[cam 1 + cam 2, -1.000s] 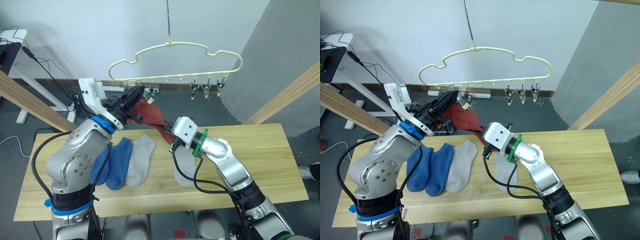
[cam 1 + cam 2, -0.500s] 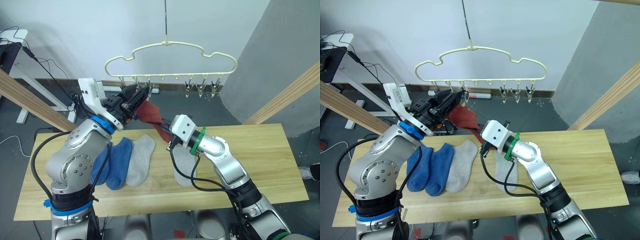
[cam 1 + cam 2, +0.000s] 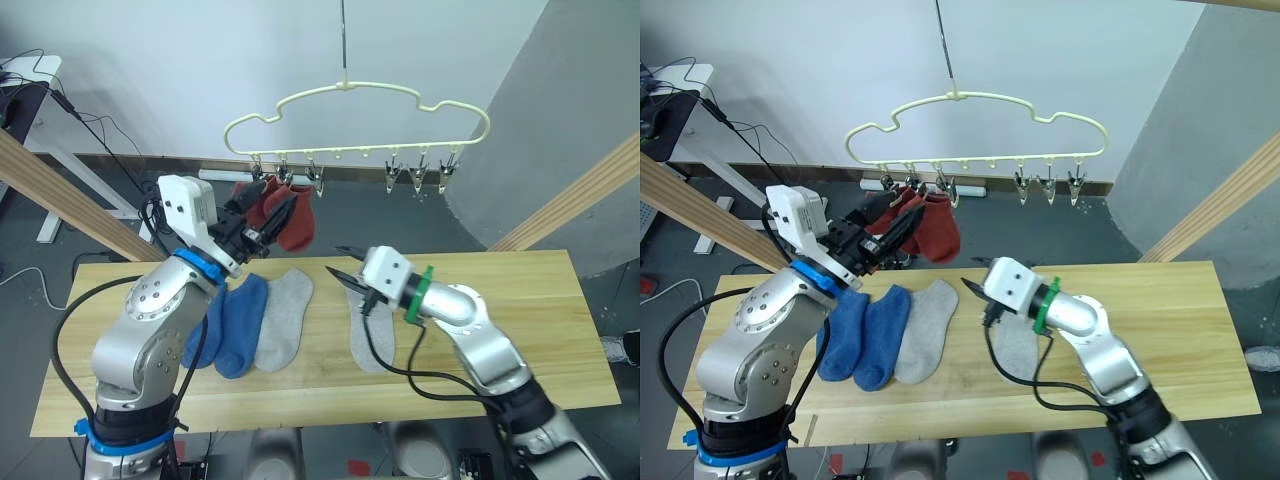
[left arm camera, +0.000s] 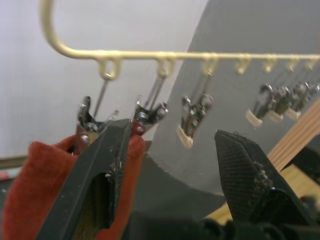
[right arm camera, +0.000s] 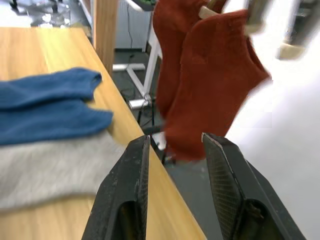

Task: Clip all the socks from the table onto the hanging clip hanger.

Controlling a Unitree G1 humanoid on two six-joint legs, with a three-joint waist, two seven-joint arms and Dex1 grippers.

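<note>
Hanging: two red socks point(image 3: 283, 212) on clip hanger point(image 3: 357, 120) | left gripper point(image 3: 272, 217) spread beside them | right gripper point(image 3: 349, 268) spread over table point(image 3: 560, 320) back edge

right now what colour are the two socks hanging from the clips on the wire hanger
Rust red: both short knit socks hang from clips on the pale yellow wire hanger. The right wrist view shows them best.

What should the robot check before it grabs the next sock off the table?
1. Two rust red socks hang from clips on the pale yellow wire hanger: ok.
2. Left gripper open, holding nothing: ok.
3. Right gripper open, holding nothing: ok.
4. Two blue socks and two light grey socks lie on the wooden table: ok.
5. Free metal clips on the hanger: ok.
6. Clip grip firm: cannot tell.
</note>
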